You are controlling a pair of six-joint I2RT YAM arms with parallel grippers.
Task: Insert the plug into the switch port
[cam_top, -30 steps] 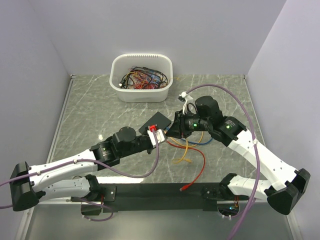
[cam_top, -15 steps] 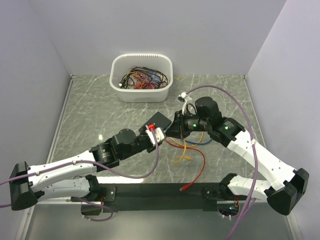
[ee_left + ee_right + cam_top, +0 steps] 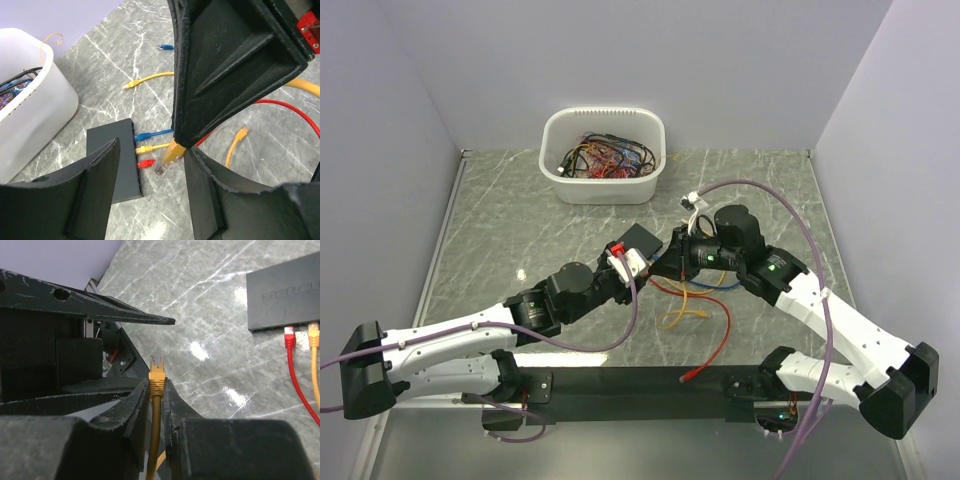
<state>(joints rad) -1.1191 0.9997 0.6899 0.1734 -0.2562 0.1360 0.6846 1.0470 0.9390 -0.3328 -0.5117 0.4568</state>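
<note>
The plug point(image 3: 157, 371), orange-yellow with a clear tip, is clamped upright in my right gripper point(image 3: 156, 383), which is shut on it. In the left wrist view the same plug point(image 3: 169, 156) pokes out under the right gripper's finger. It hangs just right of the black switch point(image 3: 109, 161). Blue, yellow and red plugs sit in the switch's port row point(image 3: 137, 175). My left gripper point(image 3: 154, 148) stands open around the plug without touching it. From above, both grippers meet beside the switch point(image 3: 642, 240).
A white tub point(image 3: 603, 155) full of tangled wires stands at the back. Loose red point(image 3: 720, 335), orange point(image 3: 685, 310) and blue cables lie on the marble table right of the switch. A loose yellow plug point(image 3: 131, 85) lies beyond the switch.
My left gripper's jaws have spread from shut to open, and its wrist has edged toward the switch. The right gripper keeps its hold on the plug.
</note>
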